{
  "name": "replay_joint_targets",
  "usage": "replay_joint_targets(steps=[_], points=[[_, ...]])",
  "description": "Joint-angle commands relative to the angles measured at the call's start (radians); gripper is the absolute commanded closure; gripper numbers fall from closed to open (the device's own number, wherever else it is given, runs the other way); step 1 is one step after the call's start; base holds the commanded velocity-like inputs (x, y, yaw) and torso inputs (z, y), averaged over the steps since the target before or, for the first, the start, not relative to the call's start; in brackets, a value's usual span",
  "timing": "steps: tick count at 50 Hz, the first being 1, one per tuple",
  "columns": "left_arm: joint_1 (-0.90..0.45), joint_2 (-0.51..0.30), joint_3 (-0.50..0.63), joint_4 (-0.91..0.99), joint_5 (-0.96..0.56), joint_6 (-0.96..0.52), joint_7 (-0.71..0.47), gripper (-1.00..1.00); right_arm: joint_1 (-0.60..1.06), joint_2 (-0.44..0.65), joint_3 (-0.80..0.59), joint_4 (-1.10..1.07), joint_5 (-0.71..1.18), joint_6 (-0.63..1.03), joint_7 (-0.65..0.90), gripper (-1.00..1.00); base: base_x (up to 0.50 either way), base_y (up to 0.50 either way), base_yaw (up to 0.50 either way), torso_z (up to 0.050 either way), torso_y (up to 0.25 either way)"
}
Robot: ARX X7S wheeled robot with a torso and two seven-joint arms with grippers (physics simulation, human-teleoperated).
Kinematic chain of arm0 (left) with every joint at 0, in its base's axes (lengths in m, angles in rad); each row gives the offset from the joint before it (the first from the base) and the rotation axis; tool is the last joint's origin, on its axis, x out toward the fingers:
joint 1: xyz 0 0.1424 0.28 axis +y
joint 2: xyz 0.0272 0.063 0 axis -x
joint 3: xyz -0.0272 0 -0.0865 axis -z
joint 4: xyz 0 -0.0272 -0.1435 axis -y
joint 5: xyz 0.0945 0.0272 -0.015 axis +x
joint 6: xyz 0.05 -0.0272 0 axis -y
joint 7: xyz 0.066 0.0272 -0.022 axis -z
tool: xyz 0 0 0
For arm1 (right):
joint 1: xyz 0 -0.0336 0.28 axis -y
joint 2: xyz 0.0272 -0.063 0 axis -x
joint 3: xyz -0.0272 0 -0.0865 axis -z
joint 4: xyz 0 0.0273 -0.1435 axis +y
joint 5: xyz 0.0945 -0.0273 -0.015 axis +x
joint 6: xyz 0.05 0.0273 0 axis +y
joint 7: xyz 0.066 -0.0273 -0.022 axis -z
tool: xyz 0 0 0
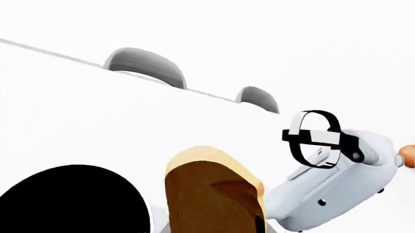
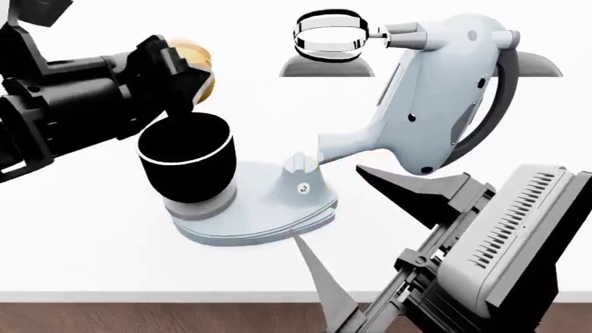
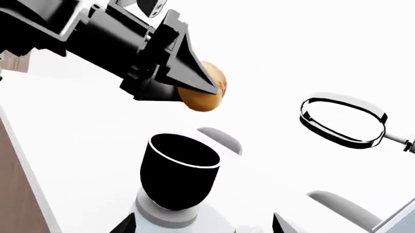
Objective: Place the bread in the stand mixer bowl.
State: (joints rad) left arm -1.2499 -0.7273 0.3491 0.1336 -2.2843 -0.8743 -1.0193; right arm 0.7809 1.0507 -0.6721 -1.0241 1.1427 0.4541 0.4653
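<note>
My left gripper (image 2: 185,78) is shut on the bread (image 2: 196,61), a small golden-brown roll, and holds it in the air just above the far rim of the stand mixer bowl (image 2: 186,165). That bowl is glossy black with a thin white rim and sits on the mixer's base. The right wrist view shows the bread (image 3: 206,98) between the dark fingers with a clear gap down to the bowl (image 3: 178,171). In the left wrist view the bread (image 1: 211,191) fills the jaws beside the bowl (image 1: 71,201). My right gripper (image 2: 328,205) stands open and empty, low at the right, near the base.
The pale grey-blue mixer body (image 2: 434,104) leans back to the right of the bowl, with a chrome ring attachment (image 2: 328,35) at its head. Its base plate (image 2: 268,215) lies under the bowl. The white table's front edge (image 2: 138,293) borders a wooden floor.
</note>
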Motion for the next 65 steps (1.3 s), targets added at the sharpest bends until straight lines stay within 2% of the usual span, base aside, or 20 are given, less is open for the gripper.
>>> replay_joint_targets(steps=[1,4,20,33,48,65], points=[[-0.126,0.009,0.115,-0.139,0.061,-0.058,-0.088,1.0,0.007,-0.001,-0.018,0.008,-0.007,-0.005,0.002,-1.0,0.0,0.0,0.0,0.0,0.0],[-0.168,0.032,0.164,-0.209,0.091,-0.099,-0.09,1.0,0.007,-0.005,-0.022,0.014,-0.009,-0.006,-0.002,-1.0,0.0,0.0,0.0,0.0,0.0],[-0.322,0.132,0.268,-0.439,0.185,-0.18,-0.043,1.0,-0.004,-0.004,-0.031,0.028,-0.025,-0.017,-0.008,-1.0,0.0,0.0,0.0,0.0,0.0],[-0.342,0.165,0.351,-0.551,0.296,-0.22,0.003,1.0,-0.017,-0.006,-0.038,0.041,-0.038,-0.03,-0.017,-1.0,0.0,0.0,0.0,0.0,0.0],[-0.353,0.184,0.379,-0.573,0.261,-0.254,-0.027,1.0,-0.023,-0.008,-0.045,0.057,-0.048,-0.039,-0.027,-1.0,0.0,0.0,0.0,0.0,0.0],[-0.376,0.224,0.44,-0.659,0.3,-0.291,-0.016,1.0,-0.032,-0.002,-0.047,0.065,-0.055,-0.054,-0.033,-1.0,0.0,0.0,0.0,0.0,0.001]])
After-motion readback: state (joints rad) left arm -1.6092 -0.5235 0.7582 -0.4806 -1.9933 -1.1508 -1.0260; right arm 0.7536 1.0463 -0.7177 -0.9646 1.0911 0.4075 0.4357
